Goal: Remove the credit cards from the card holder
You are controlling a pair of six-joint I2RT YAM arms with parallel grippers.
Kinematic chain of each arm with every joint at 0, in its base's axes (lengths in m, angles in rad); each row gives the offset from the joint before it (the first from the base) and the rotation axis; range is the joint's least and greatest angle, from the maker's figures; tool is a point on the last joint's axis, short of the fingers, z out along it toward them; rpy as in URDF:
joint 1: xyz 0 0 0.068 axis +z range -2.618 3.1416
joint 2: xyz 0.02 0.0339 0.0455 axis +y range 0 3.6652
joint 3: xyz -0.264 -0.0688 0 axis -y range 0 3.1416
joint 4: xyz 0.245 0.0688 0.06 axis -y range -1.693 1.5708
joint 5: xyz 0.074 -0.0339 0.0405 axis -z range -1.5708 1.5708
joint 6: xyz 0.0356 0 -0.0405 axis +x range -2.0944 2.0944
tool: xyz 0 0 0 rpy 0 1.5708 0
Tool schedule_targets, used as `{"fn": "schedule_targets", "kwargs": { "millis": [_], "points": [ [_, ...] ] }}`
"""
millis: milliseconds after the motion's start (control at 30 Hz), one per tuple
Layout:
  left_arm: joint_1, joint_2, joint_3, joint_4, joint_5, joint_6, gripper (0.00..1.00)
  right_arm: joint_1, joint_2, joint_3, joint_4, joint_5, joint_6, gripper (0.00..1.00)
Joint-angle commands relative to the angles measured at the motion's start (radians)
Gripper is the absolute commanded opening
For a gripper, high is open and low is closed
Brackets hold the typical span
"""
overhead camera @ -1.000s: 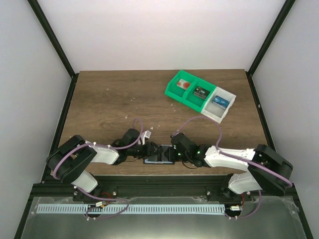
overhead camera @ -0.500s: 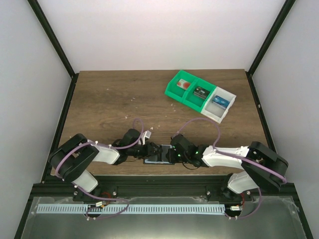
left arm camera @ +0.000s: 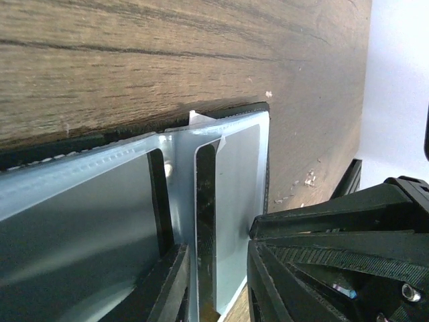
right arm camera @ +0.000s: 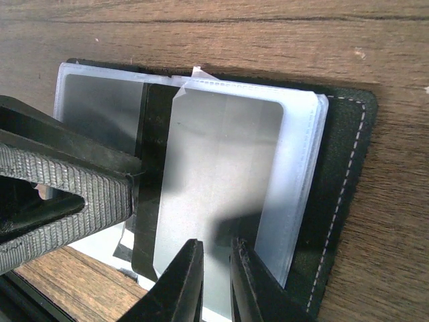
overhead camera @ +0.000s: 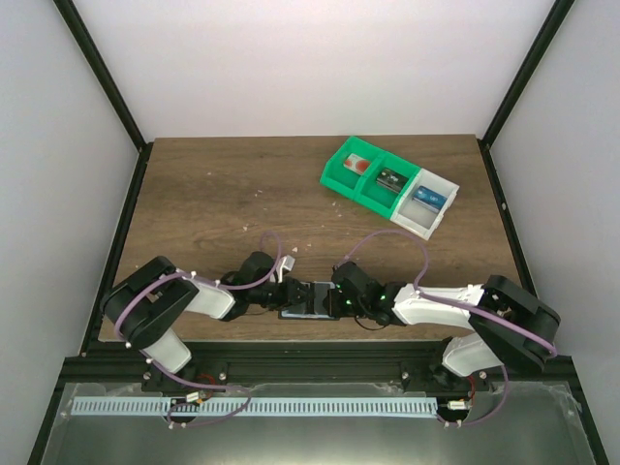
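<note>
Honestly card holder (right arm camera: 342, 174) looks light n floppy, plastic sleeve (right arm camera: 301, 161) slick; grab stiff card (right arm camera: 221, 181) by its edge. Rn right gripper (right arm camera: 213, 268) is open over sleeve, left gripper (left arm camera: 214, 282) straddles one too, grip unclear.

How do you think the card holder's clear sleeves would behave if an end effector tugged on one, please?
Probably floppy: in the left wrist view one clear sleeve bends up off the card holder. It is likely slippery too, since its surface looks glossy. The card holder, thin and small, seems light and may drag along unless pinned.
</note>
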Motion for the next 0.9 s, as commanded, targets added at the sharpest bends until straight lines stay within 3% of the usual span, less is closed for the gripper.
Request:
{"fn": "schedule_targets", "kwargs": {
  "millis": [0, 333, 867],
  "points": [
    [0.003, 0.024, -0.020, 0.010, 0.002, 0.011, 0.24, -0.007, 0.010, -0.021, -0.016, 0.026, 0.010, 0.14],
    [0.003, 0.037, -0.018, 0.027, 0.010, 0.011, 0.10, -0.007, 0.013, -0.023, -0.011, 0.023, 0.010, 0.14],
    [0.002, 0.047, -0.014, 0.027, 0.021, 0.011, 0.04, -0.006, -0.028, 0.011, -0.054, 0.063, 0.003, 0.14]
  ]
}}
